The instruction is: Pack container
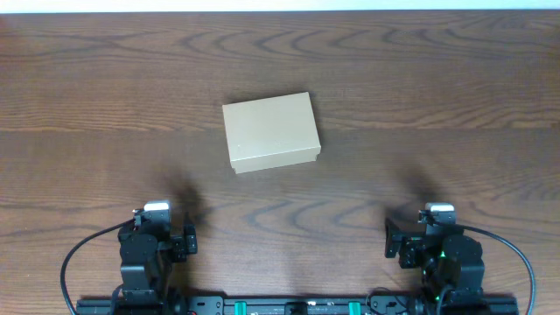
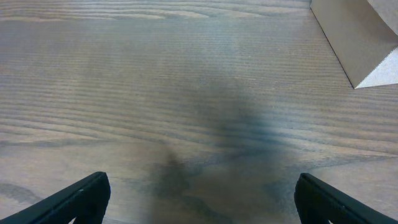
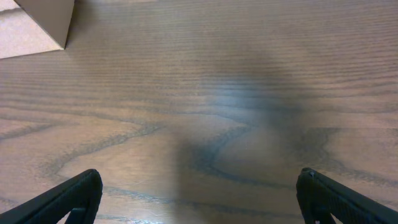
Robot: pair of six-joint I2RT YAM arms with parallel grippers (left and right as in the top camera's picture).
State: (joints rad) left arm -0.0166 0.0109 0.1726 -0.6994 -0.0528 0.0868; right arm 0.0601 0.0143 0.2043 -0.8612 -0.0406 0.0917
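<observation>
Though seemingly shut, plain tan container (image 1: 269, 131).

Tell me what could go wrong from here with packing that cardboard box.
The cardboard box lies closed and skewed on the wooden table; prying its lid may slide it. The left gripper and right gripper stand open, apart from it; a straight approach could clip a corner.

Left gripper (image 2: 202, 186), right gripper (image 3: 199, 183) black; black looping cables (image 1: 72, 262); white wrist caps (image 1: 156, 207).
</observation>
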